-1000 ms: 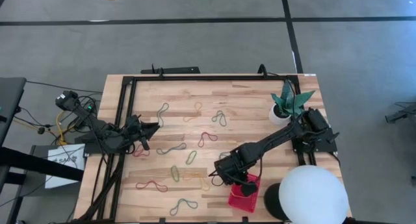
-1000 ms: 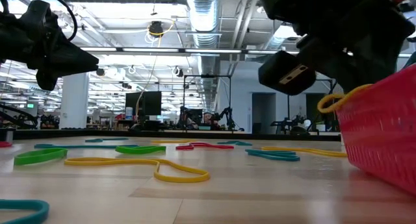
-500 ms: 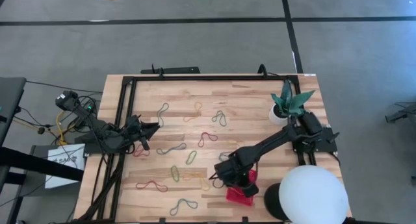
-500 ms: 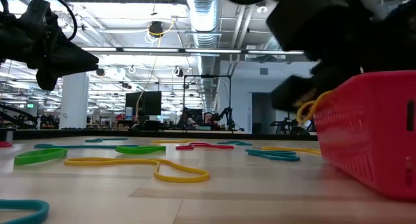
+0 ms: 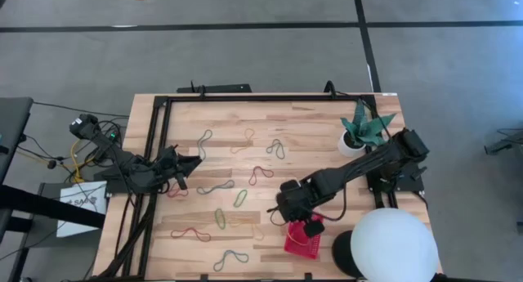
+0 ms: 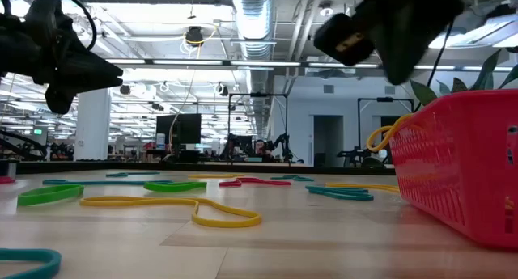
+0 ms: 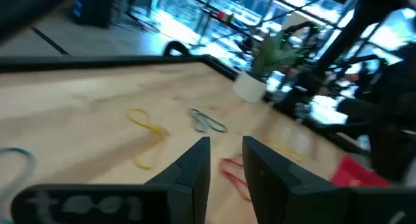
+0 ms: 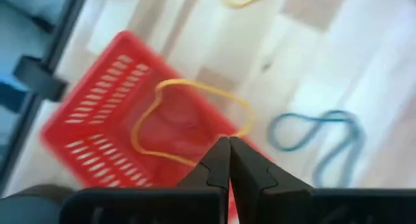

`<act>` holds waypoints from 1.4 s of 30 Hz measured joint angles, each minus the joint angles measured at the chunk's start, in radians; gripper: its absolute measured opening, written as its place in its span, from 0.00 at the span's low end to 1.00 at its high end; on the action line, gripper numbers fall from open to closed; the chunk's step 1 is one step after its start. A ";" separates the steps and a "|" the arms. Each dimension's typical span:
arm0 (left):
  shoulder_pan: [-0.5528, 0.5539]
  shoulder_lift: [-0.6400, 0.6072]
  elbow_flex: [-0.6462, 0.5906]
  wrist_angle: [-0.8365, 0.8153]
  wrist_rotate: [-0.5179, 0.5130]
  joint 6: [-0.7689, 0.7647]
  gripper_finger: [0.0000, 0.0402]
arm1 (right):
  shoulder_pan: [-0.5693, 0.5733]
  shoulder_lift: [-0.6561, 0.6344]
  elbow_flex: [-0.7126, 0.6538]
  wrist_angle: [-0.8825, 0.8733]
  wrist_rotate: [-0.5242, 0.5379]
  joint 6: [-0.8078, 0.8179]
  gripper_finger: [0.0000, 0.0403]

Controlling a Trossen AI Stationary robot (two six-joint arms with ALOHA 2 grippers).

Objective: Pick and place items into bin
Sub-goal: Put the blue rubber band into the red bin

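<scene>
The step in hand was judged to be the lift away after the drop: the right tool (image 8: 229,152) was held above the near corner of the bin (image 8: 97,120), its jaws pressed together, on nothing, above a yellow band (image 8: 188,120) whose loop hung over the bin's rim and partly inside. In the low view the same band (image 6: 384,135) was seen draped at the bin's edge (image 6: 469,174). The next move was judged to call for the right tool to be lifted clear of the loop, since a floppy band caught on the rim could slip out onto the counter (image 5: 310,143). The left tool (image 7: 224,165) was held parted and empty above the counter's left side (image 5: 184,166). Many bands remained loose on the counter, among them a blue band (image 8: 318,143) just beside the bin, a red band (image 5: 261,175) and a green band (image 5: 240,199) toward the middle. A potted plant (image 5: 359,131) and a white dome (image 5: 394,243) stood near the right arm's path, the dome close beside the bin (image 5: 304,239).
</scene>
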 joint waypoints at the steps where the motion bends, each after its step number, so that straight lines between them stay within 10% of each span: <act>1: 0.000 0.003 0.000 0.012 0.019 -0.007 0.20 | -0.003 -0.005 0.000 0.007 0.017 -0.013 0.00; 10: 0.000 0.078 0.057 0.288 0.124 0.253 0.20 | -0.072 -0.176 0.000 -0.041 0.166 -0.111 0.00; 18: 0.024 0.182 0.271 0.039 -0.049 0.280 0.20 | -0.183 -0.445 0.000 -0.156 0.479 0.072 0.00; 29: 0.276 0.436 0.363 -0.346 0.086 -0.212 0.20 | -0.358 -0.618 -0.025 -0.079 0.362 -0.043 0.00; 35: 0.473 0.586 0.363 -0.420 0.325 -0.329 0.20 | -0.422 -0.766 -0.324 0.279 0.114 -0.074 0.00; 42: 0.670 0.643 0.364 -0.419 0.411 -0.267 0.20 | -0.427 -0.825 -0.566 0.524 0.105 -0.015 0.00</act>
